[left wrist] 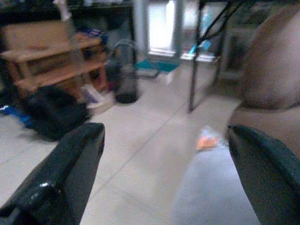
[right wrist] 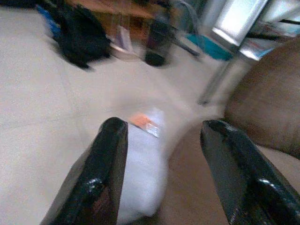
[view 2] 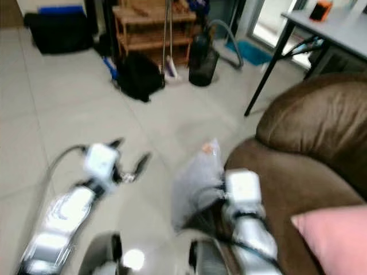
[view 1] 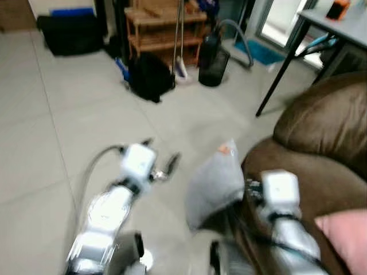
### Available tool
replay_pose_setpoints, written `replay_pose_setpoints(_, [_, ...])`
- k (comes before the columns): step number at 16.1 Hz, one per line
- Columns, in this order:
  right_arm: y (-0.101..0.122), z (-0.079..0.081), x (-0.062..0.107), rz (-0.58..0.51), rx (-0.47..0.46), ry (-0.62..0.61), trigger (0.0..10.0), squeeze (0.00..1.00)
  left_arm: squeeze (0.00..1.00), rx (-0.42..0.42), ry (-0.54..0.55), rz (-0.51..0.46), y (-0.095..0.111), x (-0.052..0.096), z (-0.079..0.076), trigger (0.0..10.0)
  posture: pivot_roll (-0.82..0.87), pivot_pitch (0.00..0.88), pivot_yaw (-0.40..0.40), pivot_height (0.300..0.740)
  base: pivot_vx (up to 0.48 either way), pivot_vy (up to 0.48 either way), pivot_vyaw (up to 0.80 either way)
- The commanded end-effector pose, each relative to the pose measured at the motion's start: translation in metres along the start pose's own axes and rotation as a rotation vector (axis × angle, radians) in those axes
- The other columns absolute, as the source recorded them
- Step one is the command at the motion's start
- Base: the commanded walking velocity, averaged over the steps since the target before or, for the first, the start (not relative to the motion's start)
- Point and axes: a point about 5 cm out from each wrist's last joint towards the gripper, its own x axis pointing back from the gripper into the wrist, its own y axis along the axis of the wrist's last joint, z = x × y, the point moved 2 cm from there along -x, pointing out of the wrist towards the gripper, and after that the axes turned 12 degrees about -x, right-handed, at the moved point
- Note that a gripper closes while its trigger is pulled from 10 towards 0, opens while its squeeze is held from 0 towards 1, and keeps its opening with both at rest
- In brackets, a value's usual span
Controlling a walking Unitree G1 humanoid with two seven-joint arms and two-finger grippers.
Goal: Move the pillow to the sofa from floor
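Grey pillow (view 1: pixel 213 184) w/ right hand (right wrist: pixel 161 173), seemingly touching brown sofa (view 1: pixel 321 137).

Pillow (view 1: pixel 213 183) left of sofa (view 1: pixel 321 149)

Pillow (view 1: pixel 213 184): pale grey cloth, matt, with a small orange tag near its top corner. Sofa (view 1: pixel 321 132): brown upholstery, soft-looking, low sheen, creased; cloth or leather cannot be told. Pink cushion (view 1: pixel 344 232): matt cloth. Floor (view 1: pixel 69 114): large pale tiles, smooth, faintly glossy. Arms (view 1: pixel 109 212): silver, polished, reflective. Right gripper (right wrist: pixel 161 173): fingers (right wrist: pixel 105 173) black, smooth, glossy highlights. Left gripper (left wrist: pixel 164 173): fingers (left wrist: pixel 70 168) black, semi-gloss. Shelf (view 1: pixel 163 28): bare brown wood. Table (view 1: pixel 338 26): grey matt top on black legs. Bag (view 1: pixel 150 75): black, matt.
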Motion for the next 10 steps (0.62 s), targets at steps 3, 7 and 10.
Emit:
replay_pose_setpoints(3, [-0.0032, -0.0134, 0.004, 0.009, 0.018, -0.036, 10.0, 0.0, 0.0, 0.01, -0.028, -0.031, 0.0085, -0.0054, -0.0093, 10.0, 0.0, 0.044, -0.071, 0.602, 0.321, 0.0, 0.0])
replay_pose_setpoints(7, [-0.0033, -0.0119, 0.0036, 0.006, 0.015, -0.035, 10.0, 0.0, 0.0, 0.003, -0.036, -0.032, 0.0088, -0.0054, -0.009, 10.0, 0.0, 0.046, -0.065, 0.602, 0.316, 0.0, 0.0])
replay_pose_setpoints(10, [-0.0048, -0.0113, 0.0042, 0.01, 0.004, -0.033, 10.0, 0.0, 0.0, -0.003, -0.042, -0.032, 0.009, -0.0055, -0.0094, 10.0, 0.01, 0.046, -0.061, 0.602, 0.309, 0.0, 0.0])
